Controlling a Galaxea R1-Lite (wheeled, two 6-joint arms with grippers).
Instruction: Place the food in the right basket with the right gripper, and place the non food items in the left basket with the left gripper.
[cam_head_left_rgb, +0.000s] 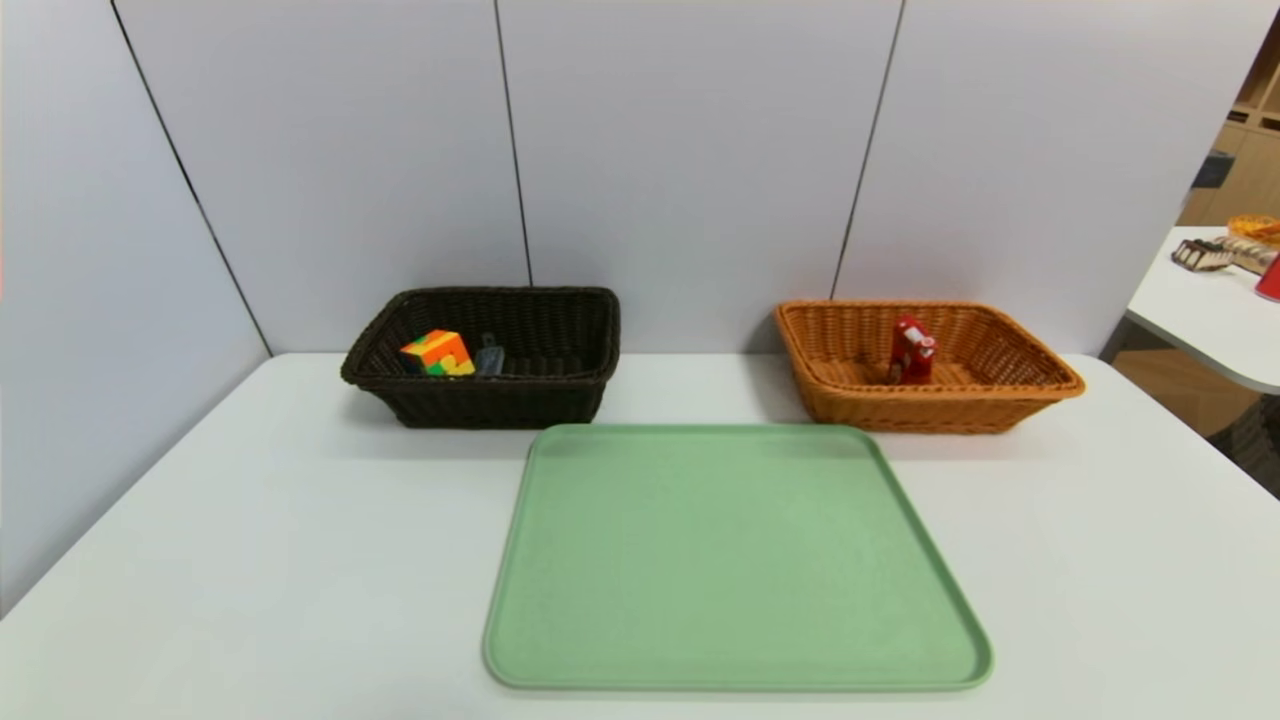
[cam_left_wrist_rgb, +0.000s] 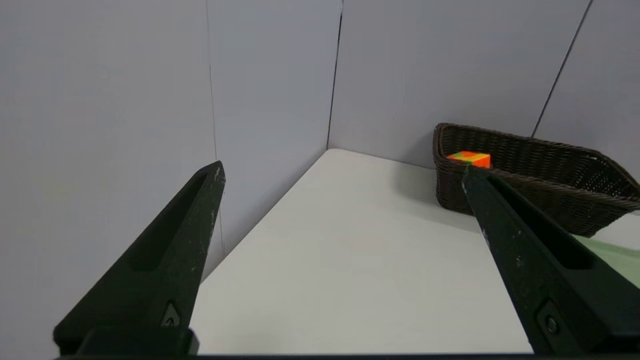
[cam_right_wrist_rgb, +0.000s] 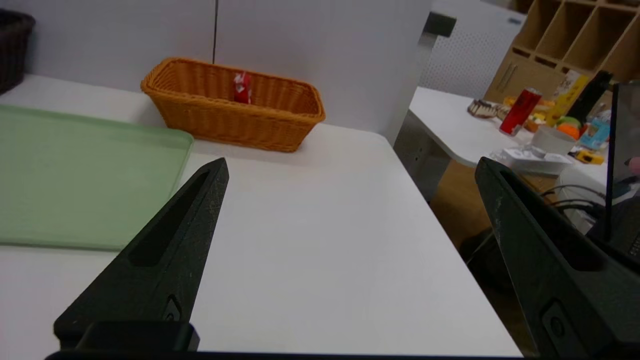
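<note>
The dark brown left basket (cam_head_left_rgb: 560, 395) stands at the back of the table and holds a multicoloured puzzle cube (cam_head_left_rgb: 438, 353) and a small dark item (cam_head_left_rgb: 489, 356). An orange right basket (cam_head_left_rgb: 1010, 405) holds a red food packet (cam_head_left_rgb: 912, 350). Neither arm shows in the head view. My left gripper (cam_left_wrist_rgb: 342, 170) hovers open over bare table near the left wall, with the left basket (cam_left_wrist_rgb: 540, 185) and cube (cam_left_wrist_rgb: 470, 158) beyond it. Over the table's right side my right gripper (cam_right_wrist_rgb: 351, 167) is open and empty, short of the right basket (cam_right_wrist_rgb: 235, 120) with its red packet (cam_right_wrist_rgb: 242, 87).
A pale green tray (cam_head_left_rgb: 735, 655) lies in front of the baskets with nothing on it. Grey partition walls close the back and left. The table's right edge (cam_right_wrist_rgb: 450, 240) drops to the floor. A side table (cam_right_wrist_rgb: 450, 120) with cans and snacks stands beyond.
</note>
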